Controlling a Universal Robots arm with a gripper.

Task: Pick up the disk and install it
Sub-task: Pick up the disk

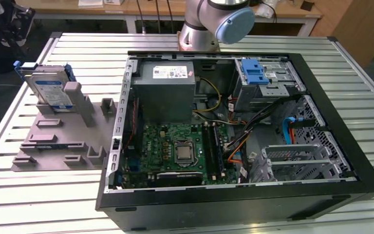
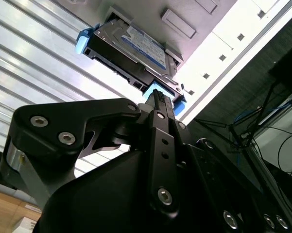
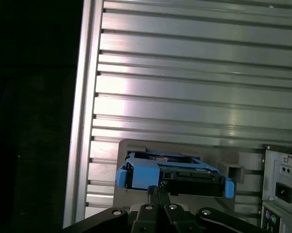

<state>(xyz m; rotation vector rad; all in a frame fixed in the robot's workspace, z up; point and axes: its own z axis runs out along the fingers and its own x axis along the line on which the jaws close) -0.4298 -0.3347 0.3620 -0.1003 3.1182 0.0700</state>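
Observation:
The disk (image 1: 47, 90) is a silver hard drive with a white-and-blue label in a blue plastic bracket. It stands on edge in a grey holder (image 1: 57, 141) on the slatted table, at the exterior view's left, beside the open computer case (image 1: 323, 92). In both wrist views my gripper (image 3: 157, 188) (image 2: 158, 95) hangs over the disk (image 3: 172, 171) (image 2: 136, 43), lined up with the blue bracket's upper edge and apart from it. Its black fingers meet at the tips, shut with nothing between them.
The case lies on its side with the motherboard (image 1: 180, 151), a grey power-supply box (image 1: 167, 87), a blue latch on a silver cage (image 1: 255, 73) and a perforated drive cage (image 1: 301, 161) exposed. Loose cables cross the case's middle. The arm's base (image 1: 206, 24) stands behind the case.

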